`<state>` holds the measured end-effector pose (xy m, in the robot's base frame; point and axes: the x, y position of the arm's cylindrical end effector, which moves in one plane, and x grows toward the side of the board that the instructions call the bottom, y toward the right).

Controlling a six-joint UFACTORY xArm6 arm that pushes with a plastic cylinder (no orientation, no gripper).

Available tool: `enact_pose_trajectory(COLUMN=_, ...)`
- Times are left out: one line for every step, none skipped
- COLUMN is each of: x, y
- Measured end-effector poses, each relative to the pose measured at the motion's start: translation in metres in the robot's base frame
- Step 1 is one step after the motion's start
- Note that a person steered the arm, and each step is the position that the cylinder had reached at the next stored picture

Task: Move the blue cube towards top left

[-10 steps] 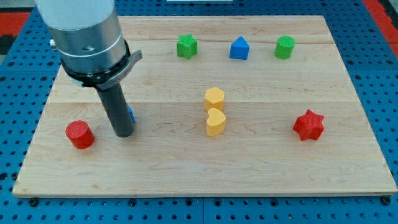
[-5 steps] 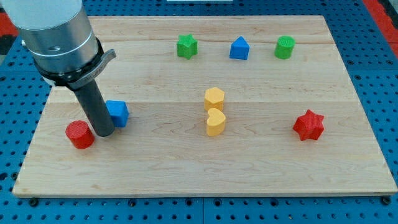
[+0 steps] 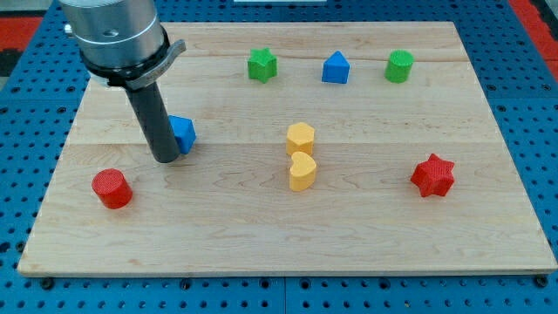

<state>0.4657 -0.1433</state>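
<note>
The blue cube (image 3: 182,133) lies on the wooden board (image 3: 288,227), left of centre. My tip (image 3: 166,158) rests on the board just at the cube's lower left side, touching or nearly touching it. The dark rod hides part of the cube's left face. The arm's grey body fills the view's top left.
A red cylinder (image 3: 112,188) lies below left of my tip. A green star-like block (image 3: 261,64), a blue house-shaped block (image 3: 335,68) and a green cylinder (image 3: 399,66) line the top. A yellow hexagon (image 3: 300,138) and a yellow heart (image 3: 302,171) sit mid-board. A red star (image 3: 432,175) is at the right.
My tip swung left past the cube, then came back up and right. The blue cube has shifted up and to the right.
</note>
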Motion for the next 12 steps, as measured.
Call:
enact_pose_trajectory(x=-0.008, y=0.007)
enact_pose_trajectory(x=-0.023, y=0.008)
enact_pose_trajectory(x=-0.037, y=0.010)
enact_pose_trajectory(x=-0.038, y=0.019)
enact_pose_trajectory(x=-0.038, y=0.031)
enact_pose_trajectory(x=-0.040, y=0.032)
enact_pose_trajectory(x=-0.044, y=0.034)
enact_pose_trajectory(x=-0.055, y=0.034)
enact_pose_trajectory(x=-0.073, y=0.034)
enact_pose_trajectory(x=-0.097, y=0.034)
enact_pose_trajectory(x=-0.119, y=0.034)
enact_pose_trajectory(x=-0.137, y=0.034)
